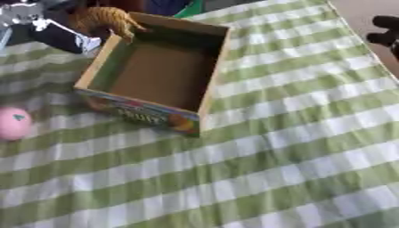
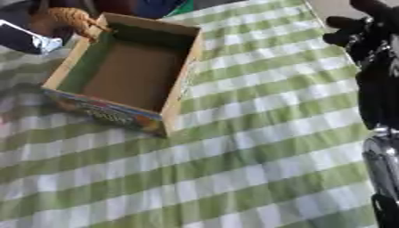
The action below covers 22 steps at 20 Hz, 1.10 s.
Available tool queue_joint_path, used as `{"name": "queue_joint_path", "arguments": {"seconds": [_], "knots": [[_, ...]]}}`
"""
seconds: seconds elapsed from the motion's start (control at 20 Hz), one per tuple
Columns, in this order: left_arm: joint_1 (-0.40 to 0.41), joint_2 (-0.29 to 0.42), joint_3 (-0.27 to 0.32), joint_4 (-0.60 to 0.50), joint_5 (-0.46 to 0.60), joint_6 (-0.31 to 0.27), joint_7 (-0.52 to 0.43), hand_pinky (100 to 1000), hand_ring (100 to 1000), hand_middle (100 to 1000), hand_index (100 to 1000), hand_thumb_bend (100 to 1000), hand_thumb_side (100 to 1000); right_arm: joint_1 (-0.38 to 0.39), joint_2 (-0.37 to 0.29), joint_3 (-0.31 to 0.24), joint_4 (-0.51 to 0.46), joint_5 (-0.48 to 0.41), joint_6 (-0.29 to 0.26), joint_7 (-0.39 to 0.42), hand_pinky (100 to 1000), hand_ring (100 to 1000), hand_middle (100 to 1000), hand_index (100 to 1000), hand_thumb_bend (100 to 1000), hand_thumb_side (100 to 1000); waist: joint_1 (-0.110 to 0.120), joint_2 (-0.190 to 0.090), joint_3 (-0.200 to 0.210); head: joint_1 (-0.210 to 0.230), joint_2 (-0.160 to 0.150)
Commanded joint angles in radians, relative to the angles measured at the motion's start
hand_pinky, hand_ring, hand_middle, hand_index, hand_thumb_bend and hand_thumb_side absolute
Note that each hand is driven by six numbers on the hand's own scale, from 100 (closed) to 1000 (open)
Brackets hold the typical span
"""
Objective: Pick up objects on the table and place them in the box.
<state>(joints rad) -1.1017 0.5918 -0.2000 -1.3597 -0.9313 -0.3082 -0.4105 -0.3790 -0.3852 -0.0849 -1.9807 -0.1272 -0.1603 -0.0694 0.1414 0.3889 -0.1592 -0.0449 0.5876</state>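
left hand gripping orange toy animal, possibly a tiger, over cardboard box far-left rim | pink ball lying left | right hand far right, fingers unclear

Everything's pretty smeared. The left hand at the far left is cut by the frame edge, and it's so blurry I can't tell how it grips the orange toy animal. The pink ball is clipped at the left edge. The right hand is just a dark blur, fingers unreadable. The box print is illegible.
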Motion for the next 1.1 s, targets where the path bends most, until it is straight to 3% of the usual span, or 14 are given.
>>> {"name": "queue_joint_path", "arguments": {"seconds": [0.05, 0.15, 0.25, 0.5, 1.1], "knots": [[-0.026, 0.016, 0.018, 0.005, -0.016, -0.007, 0.021, 210, 365, 127, 156, 100, 269, -0.012, -0.011, 0.000, -0.019, -0.008, -0.002, 0.003, 762, 803, 496, 856, 100, 1000, -0.006, -0.019, 0.000, 0.005, -0.010], [-0.047, -0.005, 0.029, 0.022, -0.006, 0.003, 0.036, 219, 365, 122, 157, 100, 273, -0.024, -0.002, 0.006, -0.019, -0.012, -0.002, 0.008, 762, 804, 494, 857, 100, 1000, -0.007, -0.006, -0.018, 0.049, -0.025], [-0.078, -0.043, 0.022, 0.058, 0.003, 0.020, 0.044, 220, 367, 122, 159, 100, 272, -0.032, 0.003, 0.008, -0.019, -0.014, -0.002, 0.012, 762, 804, 494, 857, 100, 1000, -0.007, 0.002, -0.027, 0.063, -0.032], [-0.108, -0.125, 0.008, 0.154, -0.037, 0.017, 0.069, 221, 367, 122, 159, 100, 271, -0.037, 0.007, 0.007, -0.019, -0.016, 0.000, 0.015, 762, 804, 493, 857, 100, 1000, -0.008, 0.010, -0.032, 0.065, -0.035], [-0.108, -0.167, -0.024, 0.225, -0.111, -0.026, 0.095, 226, 378, 143, 178, 100, 268, -0.038, 0.015, 0.007, -0.019, -0.019, 0.008, 0.019, 763, 805, 491, 858, 100, 1000, 0.001, 0.022, -0.040, 0.062, -0.032]]}}
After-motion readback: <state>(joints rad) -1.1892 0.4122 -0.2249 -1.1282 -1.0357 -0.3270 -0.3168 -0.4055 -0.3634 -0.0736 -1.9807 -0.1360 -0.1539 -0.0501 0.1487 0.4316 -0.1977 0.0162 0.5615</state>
